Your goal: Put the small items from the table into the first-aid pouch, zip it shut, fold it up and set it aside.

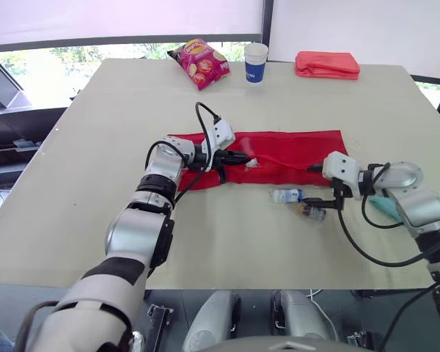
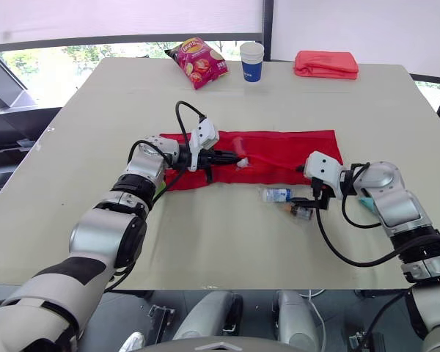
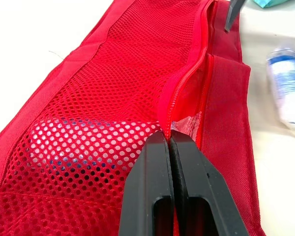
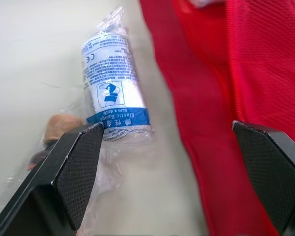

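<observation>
The red first-aid pouch (image 1: 293, 155) lies unfolded flat across the table's middle. My left gripper (image 1: 238, 158) rests on its left half, shut on the zipper edge of a mesh pocket (image 3: 169, 140). A white item (image 3: 88, 142) shows through the mesh, and a bit of clear wrapper (image 3: 187, 123) peeks from the opening. My right gripper (image 1: 317, 184) is open at the pouch's near right edge. A wrapped bandage roll (image 4: 115, 88) lies on the table just ahead of its fingers. Next to the roll is a small brown item in plastic (image 1: 312, 213).
A teal packet (image 1: 385, 205) lies beside my right forearm. At the far side stand a crisp bag (image 1: 199, 62), a paper cup (image 1: 255, 61) and a folded red cloth (image 1: 327, 64). Bare tabletop (image 1: 95, 183) stretches to the left.
</observation>
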Tool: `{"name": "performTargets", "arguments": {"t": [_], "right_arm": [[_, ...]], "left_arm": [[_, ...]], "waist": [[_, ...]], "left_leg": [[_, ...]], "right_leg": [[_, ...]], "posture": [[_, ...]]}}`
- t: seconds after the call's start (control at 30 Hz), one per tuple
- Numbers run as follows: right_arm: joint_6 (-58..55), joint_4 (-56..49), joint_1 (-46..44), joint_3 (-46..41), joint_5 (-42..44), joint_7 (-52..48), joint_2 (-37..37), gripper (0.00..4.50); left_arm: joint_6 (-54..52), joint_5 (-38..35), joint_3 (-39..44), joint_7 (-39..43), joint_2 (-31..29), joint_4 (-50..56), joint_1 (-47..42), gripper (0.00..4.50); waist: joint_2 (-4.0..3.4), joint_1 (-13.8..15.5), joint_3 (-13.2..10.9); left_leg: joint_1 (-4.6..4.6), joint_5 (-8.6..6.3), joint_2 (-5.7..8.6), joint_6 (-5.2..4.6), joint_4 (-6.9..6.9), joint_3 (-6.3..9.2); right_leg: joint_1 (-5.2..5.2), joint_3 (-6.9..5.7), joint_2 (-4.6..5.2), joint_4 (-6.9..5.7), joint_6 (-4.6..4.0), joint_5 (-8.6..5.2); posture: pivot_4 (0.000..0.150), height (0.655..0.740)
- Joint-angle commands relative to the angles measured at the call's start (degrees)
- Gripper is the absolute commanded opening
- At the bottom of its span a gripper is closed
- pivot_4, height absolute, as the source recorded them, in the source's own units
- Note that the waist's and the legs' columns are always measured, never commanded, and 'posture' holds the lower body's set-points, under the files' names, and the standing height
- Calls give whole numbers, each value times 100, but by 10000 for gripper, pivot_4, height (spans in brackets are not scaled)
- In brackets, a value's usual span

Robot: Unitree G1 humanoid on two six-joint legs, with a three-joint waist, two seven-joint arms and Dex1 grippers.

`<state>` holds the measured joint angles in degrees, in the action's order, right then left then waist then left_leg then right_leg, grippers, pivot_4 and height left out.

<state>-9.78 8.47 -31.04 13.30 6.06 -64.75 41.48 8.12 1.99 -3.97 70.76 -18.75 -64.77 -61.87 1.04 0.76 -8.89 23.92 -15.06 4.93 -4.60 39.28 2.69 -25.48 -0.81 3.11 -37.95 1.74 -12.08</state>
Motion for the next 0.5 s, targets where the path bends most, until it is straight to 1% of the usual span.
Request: {"name": "performTargets", "arguments": {"t": [0.03,0.27,0.3,0.37,0.4,0.43,0.47,0.5], "right_arm": [[-4,-172,-10,28,-3,-106,-60,44346],[-201,-338,60,58,101,-388,-141,44346],[-233,-365,76,65,113,-430,-139,39098],[-271,-391,96,76,93,-461,-140,31780],[-284,-392,97,83,80,-465,-143,25655],[-294,-393,96,90,71,-458,-146,20986],[-300,-383,88,99,57,-444,-153,14443],[-298,-352,66,118,15,-407,-163,10941]], "left_arm": [[107,-83,55,-9,2,22,-71,0],[108,-79,54,-5,1,20,-75,0],[107,-79,54,-3,-3,23,-73,0],[110,-76,53,-5,-10,22,-70,0],[108,-75,54,-7,-12,21,-71,0],[107,-76,54,-8,-14,23,-70,0],[108,-75,54,-8,-15,25,-69,0],[105,-77,55,-9,-14,27,-69,0]], "waist": [[0,1,0],[0,2,0],[0,4,0],[0,2,0],[0,-1,0],[0,-1,0],[0,-1,0],[0,-1,0]], "left_leg": [[0,0,0,0,0,0],[0,0,0,0,0,0],[0,0,0,0,0,0],[0,0,0,0,0,0],[0,0,0,0,0,0],[0,0,0,0,0,0],[0,0,0,0,0,0],[0,0,0,0,0,1]], "right_leg": [[0,0,0,0,0,0],[0,0,0,0,0,0],[0,0,0,0,0,0],[0,0,0,0,0,0],[0,0,0,0,0,0],[0,0,0,0,0,0],[0,0,0,0,0,0],[0,0,0,0,0,0]], "posture": [[1500,7395],[1500,7395],[1500,7395],[1500,7395],[1500,7395],[1500,7395],[1500,7395],[1500,7395]]}}
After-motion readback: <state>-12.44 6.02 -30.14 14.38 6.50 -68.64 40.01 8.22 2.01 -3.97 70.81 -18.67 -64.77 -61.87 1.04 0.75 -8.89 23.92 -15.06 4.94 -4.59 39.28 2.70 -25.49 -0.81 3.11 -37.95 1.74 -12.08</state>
